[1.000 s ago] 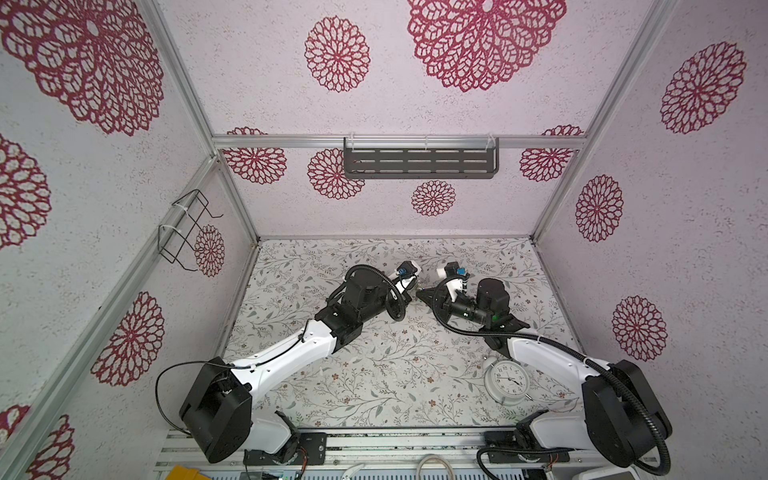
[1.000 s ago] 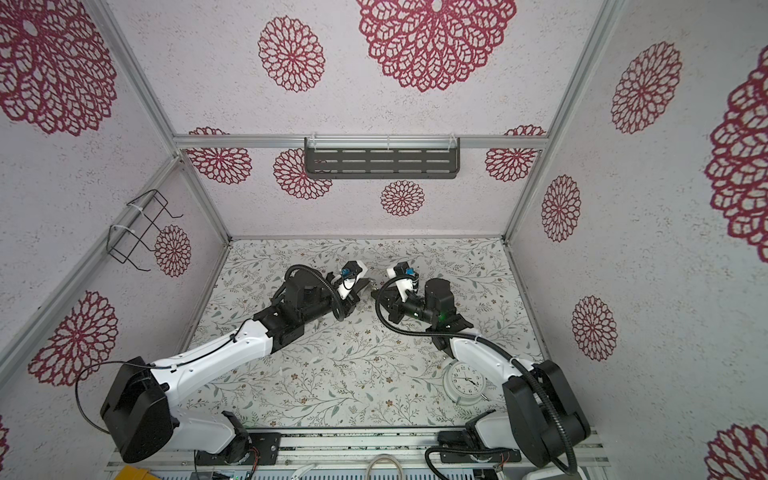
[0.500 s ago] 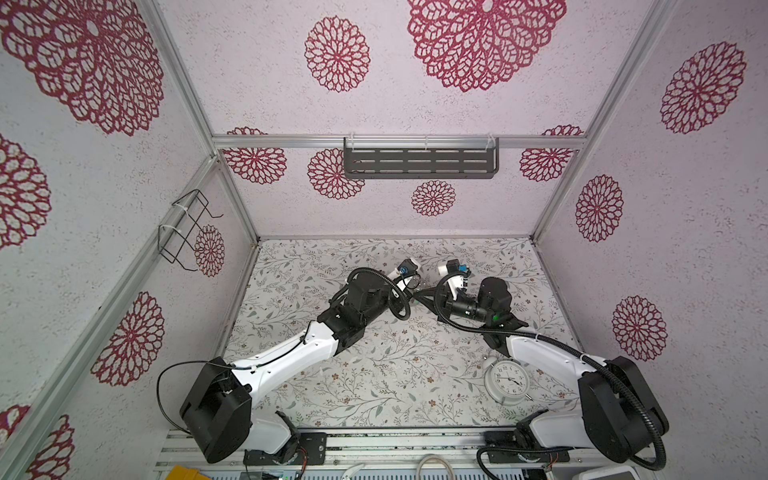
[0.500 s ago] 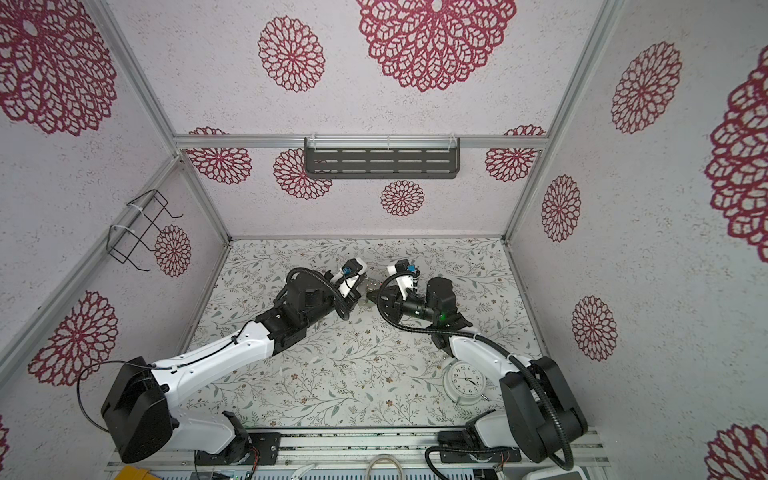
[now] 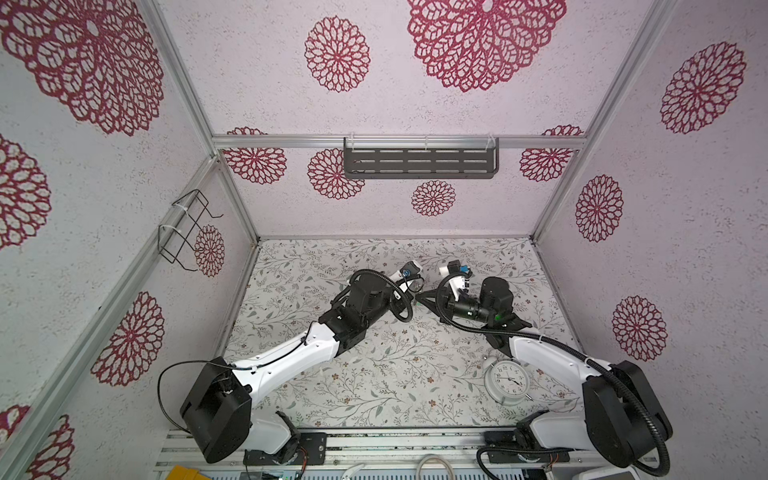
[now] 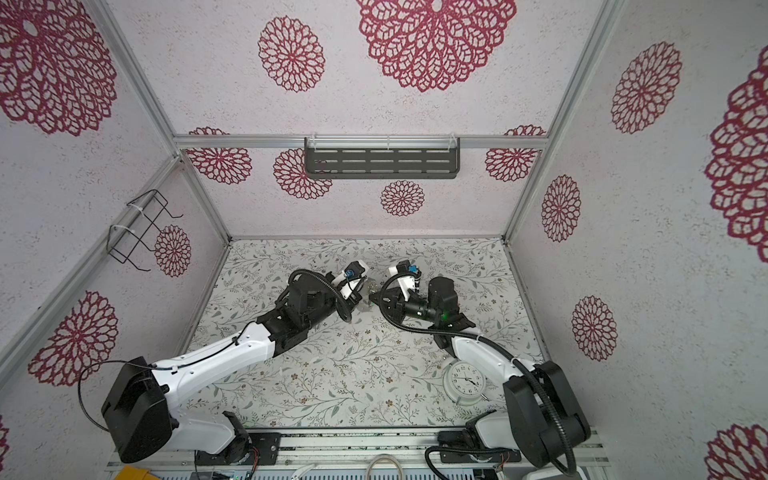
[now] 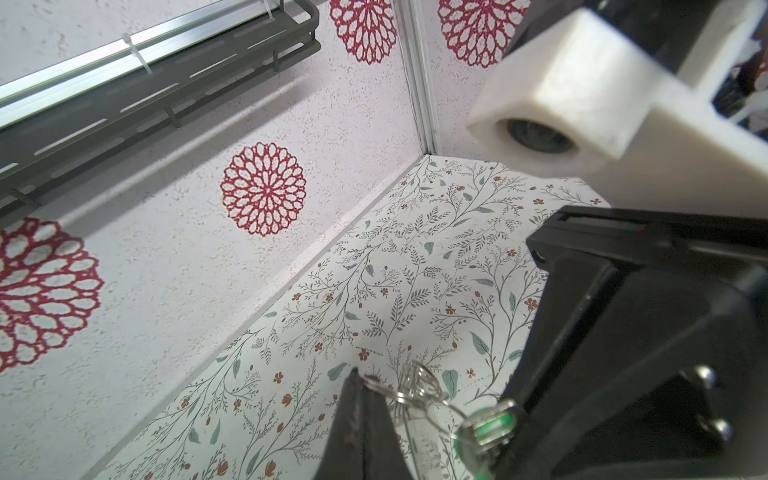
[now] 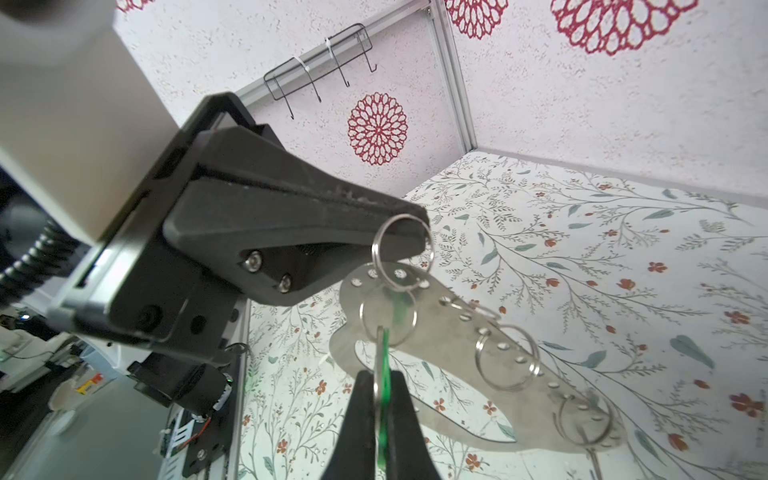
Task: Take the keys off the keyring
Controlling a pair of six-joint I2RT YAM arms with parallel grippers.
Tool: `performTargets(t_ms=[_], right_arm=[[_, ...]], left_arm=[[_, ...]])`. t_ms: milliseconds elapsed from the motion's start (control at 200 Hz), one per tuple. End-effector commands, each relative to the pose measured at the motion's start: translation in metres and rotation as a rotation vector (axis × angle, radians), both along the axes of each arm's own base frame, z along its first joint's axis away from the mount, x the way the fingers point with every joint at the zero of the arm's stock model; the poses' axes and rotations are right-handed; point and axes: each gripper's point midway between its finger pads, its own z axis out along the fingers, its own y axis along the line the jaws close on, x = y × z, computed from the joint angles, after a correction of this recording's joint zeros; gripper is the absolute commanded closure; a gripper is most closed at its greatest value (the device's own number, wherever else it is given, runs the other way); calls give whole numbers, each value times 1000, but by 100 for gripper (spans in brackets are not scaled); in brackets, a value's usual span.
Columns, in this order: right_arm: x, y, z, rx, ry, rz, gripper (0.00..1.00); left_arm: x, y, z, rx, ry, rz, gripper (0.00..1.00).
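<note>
A small split ring (image 8: 376, 249) is pinched in the closed left gripper (image 7: 360, 395), so the keyring (image 8: 457, 340) is hung above the middle of the table (image 5: 374, 374). The green-tagged key (image 8: 384, 353) is clamped by the right gripper (image 8: 380, 390). Separation seems under way; next, the key's ring must be worked free.

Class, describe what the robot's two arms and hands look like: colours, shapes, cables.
Both arms, left arm and right arm, have white shells with black joint housings and bases. A ribbed black hose loops along each. The left hand and right hand have black tapered fingers on white mounts.
</note>
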Motion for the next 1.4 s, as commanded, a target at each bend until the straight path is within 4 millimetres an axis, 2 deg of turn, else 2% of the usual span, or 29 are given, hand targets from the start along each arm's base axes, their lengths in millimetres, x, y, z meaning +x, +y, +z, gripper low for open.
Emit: performTargets(t_ms=[0, 150, 210, 270, 335, 560, 741, 836, 916, 1141, 1396], right_arm=[[-5, -6, 7, -68, -88, -2, 100], [-3, -10, 4, -133, -152, -25, 100], [-1, -13, 0, -176, -166, -41, 86], [-1, -16, -2, -217, -188, -53, 85], [-1, -19, 1, -240, -224, -63, 78], [2, -22, 24, -206, -337, -118, 76], [4, -17, 45, -157, -418, -144, 78], [6, -13, 50, -150, -428, -144, 79], [6, -9, 48, -153, -418, -128, 79], [-7, -10, 28, -174, -385, -107, 69], [-6, -6, 34, -184, -427, -129, 68]], left_arm=[[4, 13, 26, -40, -56, 25, 100], [-4, 5, 21, -35, 0, -52, 100], [-5, 4, 19, -33, 21, -65, 100], [-7, 4, 18, -35, 41, -78, 100], [-8, 3, 17, -32, 60, -89, 100], [-12, 0, 17, -48, 94, -115, 100], [-14, -1, 18, -60, 110, -124, 100], [-15, -2, 18, -63, 113, -129, 100], [-14, -2, 20, -70, 111, -128, 100], [-16, -3, 24, -76, 100, -132, 100], [-16, -4, 22, -64, 97, -137, 100]])
